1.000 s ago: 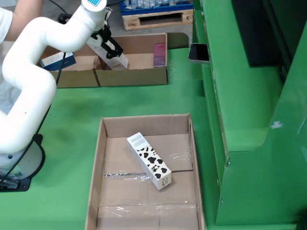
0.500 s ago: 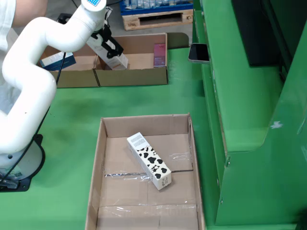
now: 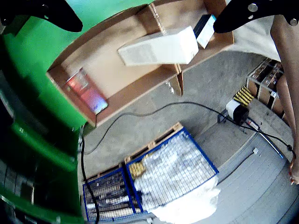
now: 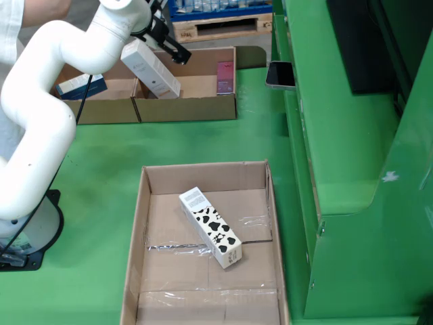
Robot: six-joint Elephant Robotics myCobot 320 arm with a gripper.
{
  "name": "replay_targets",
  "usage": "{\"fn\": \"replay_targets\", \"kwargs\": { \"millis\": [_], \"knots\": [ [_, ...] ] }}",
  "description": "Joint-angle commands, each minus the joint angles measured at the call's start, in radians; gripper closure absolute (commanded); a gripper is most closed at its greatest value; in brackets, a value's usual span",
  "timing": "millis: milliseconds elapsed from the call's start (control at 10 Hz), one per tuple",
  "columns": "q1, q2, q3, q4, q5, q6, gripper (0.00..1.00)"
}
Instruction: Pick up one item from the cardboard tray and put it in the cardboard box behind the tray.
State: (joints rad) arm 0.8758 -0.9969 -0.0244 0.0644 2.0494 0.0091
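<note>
no wording can be read anywhere. the cow-patterned carton (image 4: 210,227) in the cardboard tray (image 4: 134,257) carries a printed label on its end, but the print is too small to read.

The cardboard tray (image 4: 203,244) lies open from above; only the cow-patterned carton (image 4: 210,227) lies at its middle, with bare floor around it. To its right in the fixed view, the green machine frame (image 4: 352,169) walls off passage. Behind it, green tabletop (image 4: 189,142) is free.

A warehouse or workshop: bare concrete floor (image 3: 261,186), wooden pallet (image 4: 215,27), blue wire cage (image 3: 173,172) (bagged goods inside), green steel benches (image 4: 352,135).
</note>
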Motion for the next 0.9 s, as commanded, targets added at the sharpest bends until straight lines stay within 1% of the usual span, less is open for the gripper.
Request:
{"fn": "replay_targets", "kwargs": {
  "millis": [0, 100, 400, 500, 800],
  "knots": [
    [-0.070, 0.101, 0.024, 0.081, -0.040, 0.068, 0.00],
    [-0.062, 0.134, 0.024, 0.095, -0.107, 0.116, 0.00],
    [-0.054, 0.282, 0.024, -0.036, -0.158, 0.243, 0.00],
    [-0.054, 0.282, 0.024, -0.036, -0.158, 0.243, 0.00],
    [-0.094, 0.389, 0.024, -0.130, -0.197, 0.385, 0.00]
  ]
}}
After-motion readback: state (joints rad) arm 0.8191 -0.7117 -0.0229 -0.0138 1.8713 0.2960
